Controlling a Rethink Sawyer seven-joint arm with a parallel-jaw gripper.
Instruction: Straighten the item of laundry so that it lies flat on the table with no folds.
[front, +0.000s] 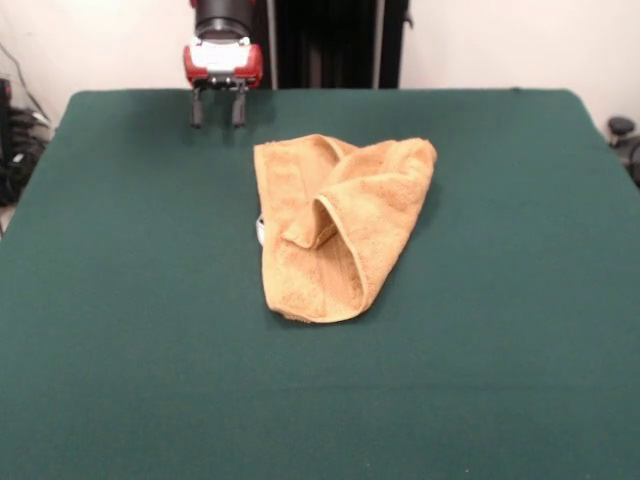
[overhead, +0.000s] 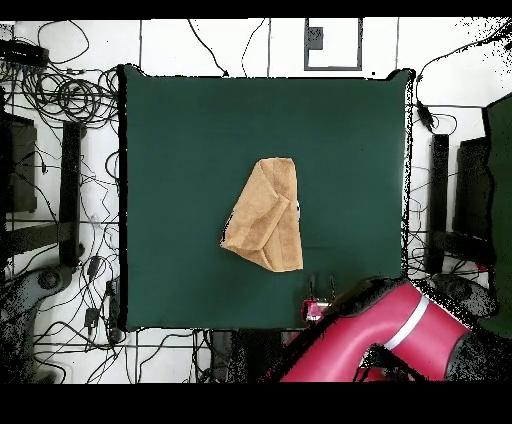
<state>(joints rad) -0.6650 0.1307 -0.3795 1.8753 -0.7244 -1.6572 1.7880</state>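
One towel (front: 335, 225) lies crumpled near the middle of the table (front: 500, 350), folded over itself with a raised ridge that only the front view reveals; overhead it reads as a flat wedge. A white tag (front: 260, 228) peeks out at its left edge. Gripper (front: 218, 110) hangs over the far edge, fingers parted, empty, well apart from the towel.

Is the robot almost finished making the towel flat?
Not yet. Nothing looks done: the towel lies folded over itself in a bunched wedge on the table. Nothing is in hand either: the gripper hangs open and empty near the table's edge, apart from the towel. Left to do: reach the towel, grab an edge, and pull the folds out flat.
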